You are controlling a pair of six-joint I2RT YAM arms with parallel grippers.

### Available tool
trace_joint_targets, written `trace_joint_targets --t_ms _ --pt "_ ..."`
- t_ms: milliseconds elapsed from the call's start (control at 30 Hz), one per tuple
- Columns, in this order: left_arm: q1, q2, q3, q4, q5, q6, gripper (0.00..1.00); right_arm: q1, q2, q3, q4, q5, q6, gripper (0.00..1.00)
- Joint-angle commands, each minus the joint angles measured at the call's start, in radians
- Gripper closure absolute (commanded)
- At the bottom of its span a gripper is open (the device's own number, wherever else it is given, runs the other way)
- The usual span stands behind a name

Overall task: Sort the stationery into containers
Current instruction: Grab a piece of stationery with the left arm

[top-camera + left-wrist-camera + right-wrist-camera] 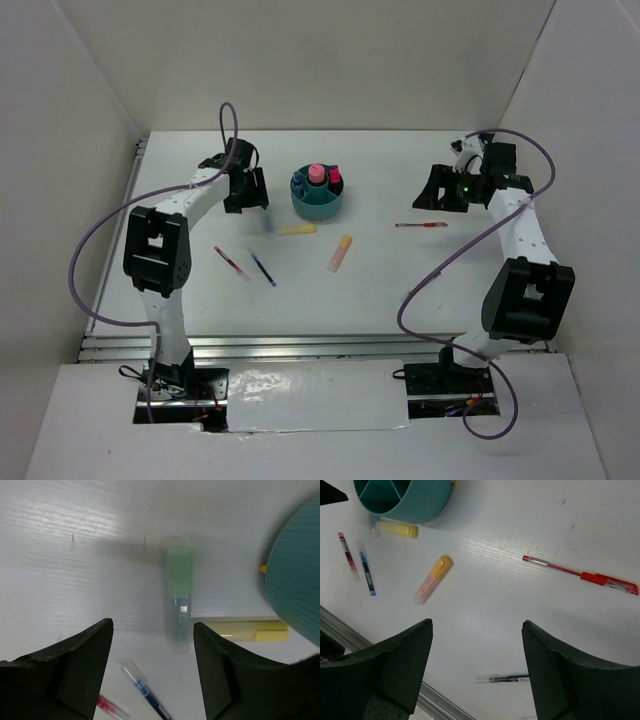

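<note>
My left gripper (152, 624) (247, 195) is open, just left of the teal container (317, 197) (296, 580). A green marker (180, 592) lies on the table, its near end showing between the fingers without touching them. A yellow marker (247, 630) (297, 229) lies by the container's foot. My right gripper (477, 625) (440, 190) hangs open and empty right of the container (405, 502). Loose on the table are an orange marker (432, 579) (341, 252), a red pen (580, 574) (420, 225) and a black pen (502, 678).
A blue pen (263, 269) (145, 690) and a second red pen (230, 262) (347, 555) lie near the left arm. The container holds a pink marker (317, 174) and a blue-capped bottle (298, 181). White walls enclose the table; a metal rail (300, 345) runs along its near edge.
</note>
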Motion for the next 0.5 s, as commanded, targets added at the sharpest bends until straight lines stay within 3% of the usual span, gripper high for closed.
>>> trace_joint_targets --t_ms 0,467 --pt "-0.006 0.053 0.095 -0.015 0.018 -0.057 0.22 -0.019 -0.037 0.000 -0.044 0.006 -0.002 0.21" --pt "-0.001 0.209 0.229 -0.052 0.039 -0.060 0.25 -0.031 -0.027 -0.010 -0.044 -0.006 0.011 0.21"
